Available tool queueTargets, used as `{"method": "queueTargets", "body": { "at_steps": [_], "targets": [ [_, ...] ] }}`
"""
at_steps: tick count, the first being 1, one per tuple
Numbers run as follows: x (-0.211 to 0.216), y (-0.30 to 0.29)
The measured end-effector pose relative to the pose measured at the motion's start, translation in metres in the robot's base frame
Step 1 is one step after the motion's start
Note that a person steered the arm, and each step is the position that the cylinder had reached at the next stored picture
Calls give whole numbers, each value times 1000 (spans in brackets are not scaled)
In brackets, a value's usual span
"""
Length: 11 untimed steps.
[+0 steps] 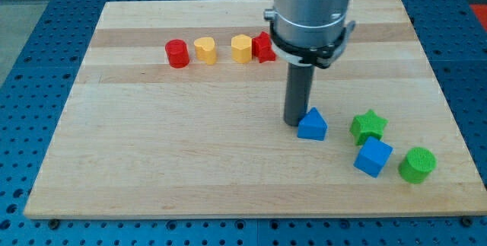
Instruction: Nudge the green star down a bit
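The green star (368, 126) lies on the wooden board (152, 162) at the view's right, just above the blue cube (373, 158). My tip (295, 122) rests on the board to the star's left, touching or nearly touching the left side of the blue pointed block (312, 125), which sits between the tip and the star. The arm's grey body hangs over the board's top middle.
A green cylinder (417, 164) sits right of the blue cube. Along the top run a red cylinder (177, 52), a yellow heart (204, 49), a yellow block (241, 49) and a red star (263, 47), partly hidden by the arm.
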<state>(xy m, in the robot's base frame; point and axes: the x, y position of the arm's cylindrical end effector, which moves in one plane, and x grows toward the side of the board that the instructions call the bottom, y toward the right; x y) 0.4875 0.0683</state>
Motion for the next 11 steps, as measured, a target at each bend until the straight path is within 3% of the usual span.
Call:
{"method": "queueTargets", "body": {
  "at_steps": [4,6,11],
  "targets": [
    [27,60],
    [-30,62],
    [5,118]
  ]
}}
